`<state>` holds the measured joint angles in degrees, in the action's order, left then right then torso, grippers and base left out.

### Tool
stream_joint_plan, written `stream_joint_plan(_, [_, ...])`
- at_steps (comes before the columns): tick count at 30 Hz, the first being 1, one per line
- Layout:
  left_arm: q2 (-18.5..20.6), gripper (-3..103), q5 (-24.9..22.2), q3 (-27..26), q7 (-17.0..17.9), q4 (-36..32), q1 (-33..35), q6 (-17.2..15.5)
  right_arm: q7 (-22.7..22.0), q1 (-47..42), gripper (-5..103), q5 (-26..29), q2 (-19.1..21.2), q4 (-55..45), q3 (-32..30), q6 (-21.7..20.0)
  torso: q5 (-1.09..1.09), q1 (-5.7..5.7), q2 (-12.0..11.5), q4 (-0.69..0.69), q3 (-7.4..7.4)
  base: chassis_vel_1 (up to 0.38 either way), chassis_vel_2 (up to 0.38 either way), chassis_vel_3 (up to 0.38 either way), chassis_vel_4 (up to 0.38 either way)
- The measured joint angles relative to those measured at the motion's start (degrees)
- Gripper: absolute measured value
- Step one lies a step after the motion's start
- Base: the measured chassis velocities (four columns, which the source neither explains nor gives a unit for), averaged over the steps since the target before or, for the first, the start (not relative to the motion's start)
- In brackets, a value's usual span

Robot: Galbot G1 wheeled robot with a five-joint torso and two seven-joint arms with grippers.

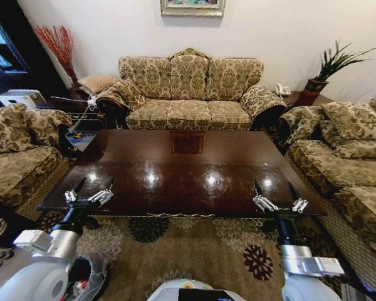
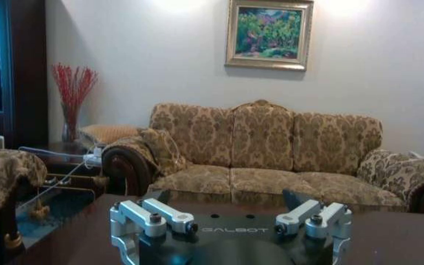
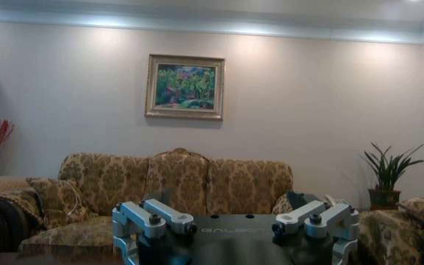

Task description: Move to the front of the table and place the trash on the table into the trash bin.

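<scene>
Both grippers level, fingers spread

The trash bin sits half hidden behind the left arm, cut off by the frame edge

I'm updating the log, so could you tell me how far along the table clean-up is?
It looks finished. The robot stands before the table, whose glossy top shows no wads or bottle. The bin sits by the base at lower left with something red inside its liner. The left gripper and right gripper hang open at the near edge, holding nothing.
</scene>
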<state>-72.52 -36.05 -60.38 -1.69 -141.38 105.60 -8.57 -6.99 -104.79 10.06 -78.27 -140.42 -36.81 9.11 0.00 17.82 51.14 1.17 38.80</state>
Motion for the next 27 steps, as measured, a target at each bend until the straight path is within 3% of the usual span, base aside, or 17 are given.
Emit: stream_joint_plan(27, [0.0, 100, -0.1, -0.1, 0.0, 0.1, 0.0, 0.1, 0.0, 0.0, 100, 0.1, 0.1, 0.1, 0.0, 0.0, 0.0, 0.0, 0.0, 0.0, 0.0, 0.0, 0.0, 0.0, 0.0])
